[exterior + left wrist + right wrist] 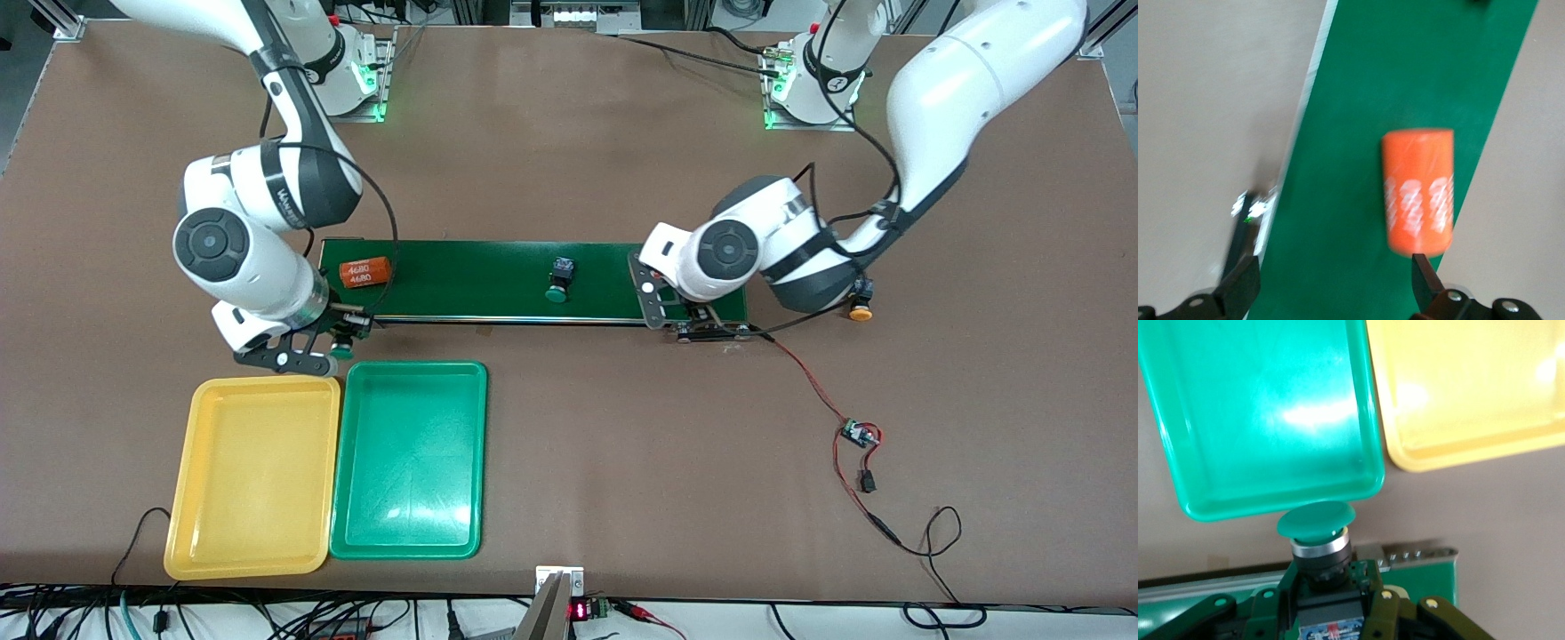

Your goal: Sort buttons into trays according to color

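The right gripper's fingers (1381,613) were closed on the black body of a small green-capped push-button (1317,521), its long axis pointing cap-first at the shallow green plastic tray (1271,420), whose rim lay just ahead of the cap, with the yellow tray (1471,393) beside it. The left gripper (1331,283) stood wide open and empty over the dark-green belt (1405,80), an orange printed cylinder (1418,193) just ahead of its fingers.
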You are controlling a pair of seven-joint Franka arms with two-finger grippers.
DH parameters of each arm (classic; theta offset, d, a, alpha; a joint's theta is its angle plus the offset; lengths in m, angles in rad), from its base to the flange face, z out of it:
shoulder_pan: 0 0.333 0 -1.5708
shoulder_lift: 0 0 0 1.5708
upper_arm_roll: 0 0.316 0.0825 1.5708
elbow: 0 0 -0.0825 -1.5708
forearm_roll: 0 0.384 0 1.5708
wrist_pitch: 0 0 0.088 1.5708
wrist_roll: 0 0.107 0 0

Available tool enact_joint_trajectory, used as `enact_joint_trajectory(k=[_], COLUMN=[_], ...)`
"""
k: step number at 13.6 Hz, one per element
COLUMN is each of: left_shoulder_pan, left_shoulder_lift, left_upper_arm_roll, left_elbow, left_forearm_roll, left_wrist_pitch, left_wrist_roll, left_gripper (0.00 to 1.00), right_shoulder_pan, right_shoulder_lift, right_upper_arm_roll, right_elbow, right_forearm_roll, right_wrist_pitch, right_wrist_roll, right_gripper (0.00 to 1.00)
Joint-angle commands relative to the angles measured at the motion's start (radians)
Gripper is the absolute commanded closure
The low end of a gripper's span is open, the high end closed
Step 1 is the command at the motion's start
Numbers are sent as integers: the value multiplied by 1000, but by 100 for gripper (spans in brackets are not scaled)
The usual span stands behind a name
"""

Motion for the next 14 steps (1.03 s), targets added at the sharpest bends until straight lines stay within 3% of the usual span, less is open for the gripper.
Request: enact_joint_trajectory(k=[1,4,7,8,10,12,14], left_shoulder_pan=[112,132,102,71,12,-82,-140], left_shoulder_lift=[-25,-22,-23,-40,-135,-227,-267], left_upper_arm_roll=[-49,-35,-27,8,150,375,512], left_elbow=[54,204,356,384,397,394,380], left_forearm_roll=[-3,-1,-17,-15,-140,-329,-374], left_wrist_pitch=[-78,-205,-345,-356,-362,-357,-353], left_wrist_roll=[-4,-4,-21,-32,-73,-118,-136], left_gripper=[0,0,0,0,0,0,0], right_shoulder_pan=[-4,-1,15,21,21,22,22], right_shoulder_lift=[86,185,252,275,314,326,331], right_upper_arm_roll=[-29,-27,-27,-27,-27,-27,-27], right_elbow=[124,227,238,238,238,236,236], right_forearm_roll=[4,24,35,35,35,35,36], right_wrist_pitch=[28,58,177,220,274,292,292], right_wrist_roll=[-140,-204,-204,-204,-204,-204,-204], right_gripper=[83,83,83,82,78,71,46])
